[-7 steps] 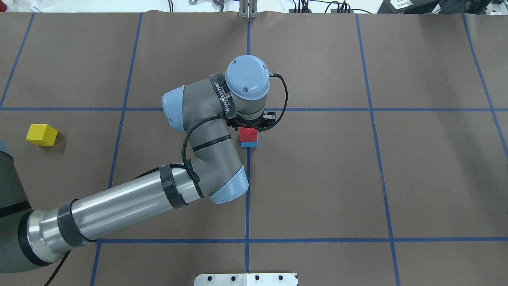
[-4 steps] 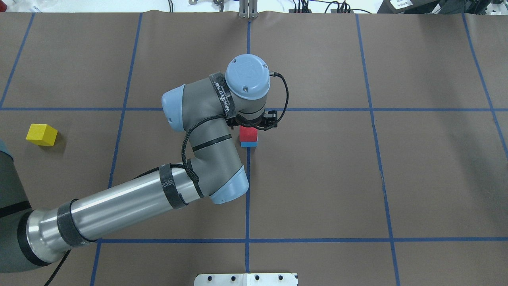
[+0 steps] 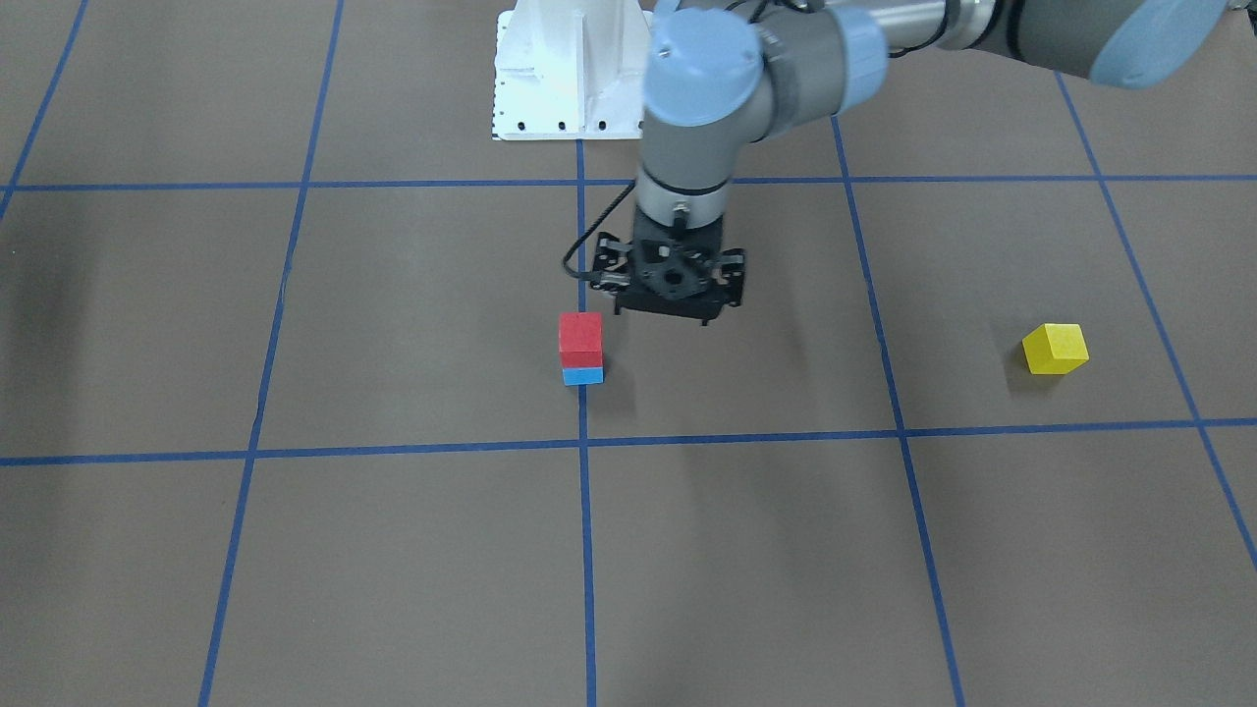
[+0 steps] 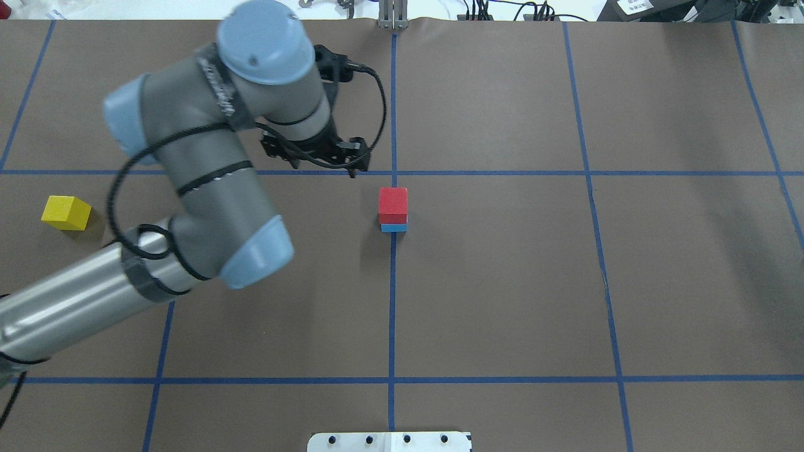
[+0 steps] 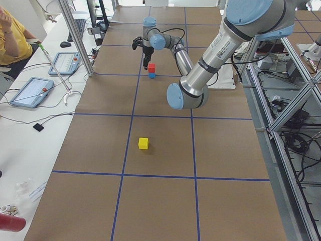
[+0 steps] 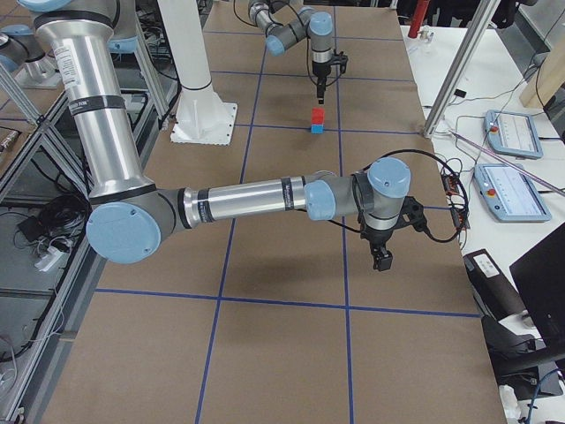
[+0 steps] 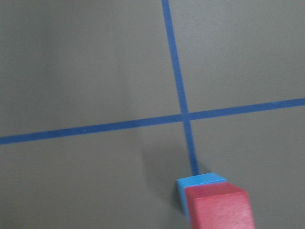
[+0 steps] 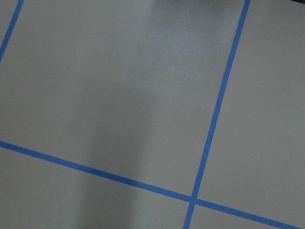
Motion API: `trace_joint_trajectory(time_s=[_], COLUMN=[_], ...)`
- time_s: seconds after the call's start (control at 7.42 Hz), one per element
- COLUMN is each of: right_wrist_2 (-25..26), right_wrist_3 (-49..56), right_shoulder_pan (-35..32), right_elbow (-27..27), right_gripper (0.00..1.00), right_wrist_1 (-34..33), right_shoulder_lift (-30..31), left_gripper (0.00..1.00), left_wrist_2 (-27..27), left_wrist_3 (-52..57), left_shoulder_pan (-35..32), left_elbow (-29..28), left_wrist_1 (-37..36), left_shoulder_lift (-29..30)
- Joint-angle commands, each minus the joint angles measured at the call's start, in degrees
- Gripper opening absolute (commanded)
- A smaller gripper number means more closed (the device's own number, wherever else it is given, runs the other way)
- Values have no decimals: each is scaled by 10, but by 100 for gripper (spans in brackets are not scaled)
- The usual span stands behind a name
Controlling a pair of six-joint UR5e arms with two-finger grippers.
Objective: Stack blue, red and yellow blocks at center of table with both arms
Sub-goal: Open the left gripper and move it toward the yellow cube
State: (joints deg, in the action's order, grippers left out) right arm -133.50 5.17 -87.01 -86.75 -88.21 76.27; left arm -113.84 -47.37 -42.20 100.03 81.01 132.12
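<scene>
Two of the three cubes are stacked. The small matte red block (image 4: 393,204) sits on the light blue block (image 4: 394,227), and the pair stands right on the lengthwise blue tape line (image 4: 392,301) that splits the middle patch of the brown table (image 4: 502,282). From where I stand their sides look flush, so only a thin blue band shows under the red. The top face of the red is bare and level, which is what the last cube needs.

The small yellow block (image 4: 65,212) lies alone, well out to the robot's left of that tape line. It rests flat on the table and is turned a little askew to the grid.

The left gripper (image 3: 661,316) hangs in the air just to the left of the tape line, near the stack but touching nothing, its fingers spread and empty. I read that as deliberate: it is lifted clear so it cannot knock the pair. It is also on the side where the yellow cube waits, so my guess is the fetch falls to this arm.

The right gripper (image 6: 381,259) is far to the right of the tape line, over the table, probably kept there out of the way. I see it only from the table's end and cannot tell whether its fingers are parted or closed.
</scene>
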Motion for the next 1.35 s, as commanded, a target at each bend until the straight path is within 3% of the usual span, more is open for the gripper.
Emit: trace_joint_trajectory(time_s=[0.0,0.27,0.54,0.67,1.08,1.21], right_wrist_2=[0,-1,0,0,0,0], right_wrist_3=[0,1,3,3,3,3], right_shoulder_pan=[0,0,0,0,0,0], right_elbow=[0,0,-3,-4,-5,-5], right_gripper=[100,100,100,100,100,100], right_wrist_1=[1,1,1,2,2,2], right_shoulder_lift=[0,3,14,15,12,12], left_gripper=[100,100,100,100,100,100], left_wrist_2=[-66,-90,-103,-103,-100,-99], left_wrist_3=[208,319,323,309,122,98], left_shoulder_pan=[-128,-217,-228,-227,-220,-217], left_elbow=[102,94,69,22,-130,-135], left_wrist_1=[-10,29,167,263,522,533], left_shoulder_lift=[-174,-282,-395,-423,-422,-420])
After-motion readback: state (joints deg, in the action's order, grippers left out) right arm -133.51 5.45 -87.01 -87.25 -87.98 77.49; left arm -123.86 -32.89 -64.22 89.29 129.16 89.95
